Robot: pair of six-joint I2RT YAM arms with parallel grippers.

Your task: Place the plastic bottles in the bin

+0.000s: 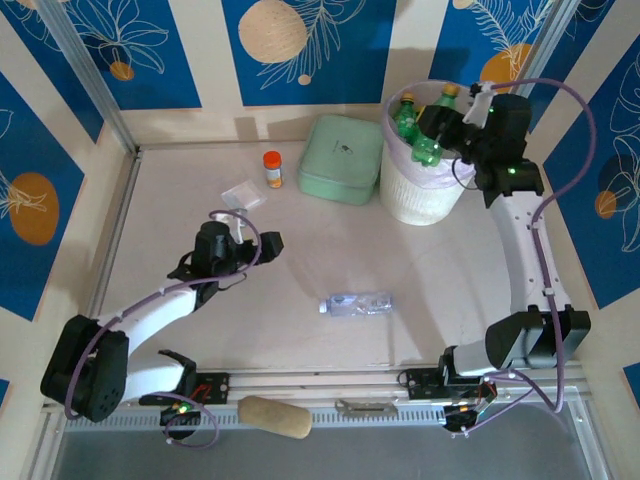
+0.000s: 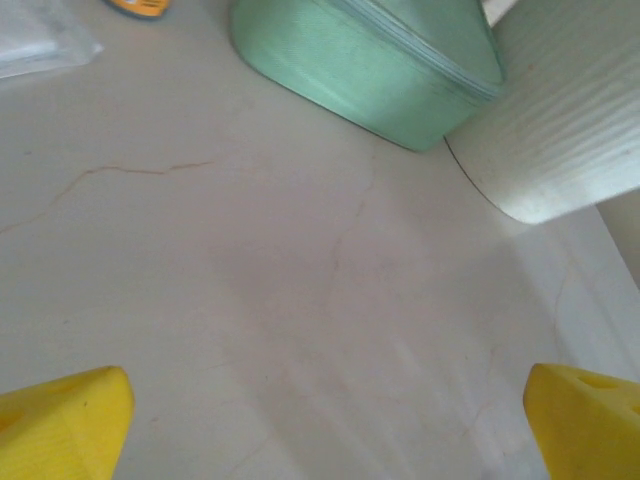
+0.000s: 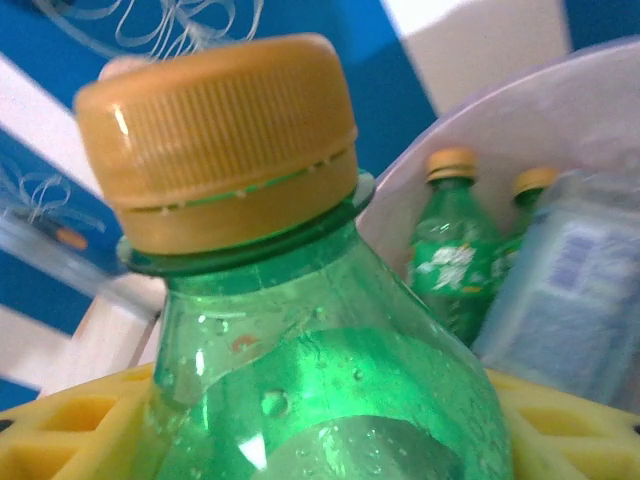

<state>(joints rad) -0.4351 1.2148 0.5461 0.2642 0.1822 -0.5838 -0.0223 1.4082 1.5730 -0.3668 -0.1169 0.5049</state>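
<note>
Blue wall behind gold-capped green bottle in right hand, seemingly over bin; left hand wide.

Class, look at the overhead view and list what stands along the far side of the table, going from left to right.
From left: small clear plastic bag → orange-capped jar → mint green lidded box → white ribbed bin.

White ribbed bin with a pink liner stands at the upper right of the top view. Inside are green bottles with yellow caps and a blue-labelled bottle. Another green bottle is over its mouth. A clear bottle lies on its side, lower centre.
</note>
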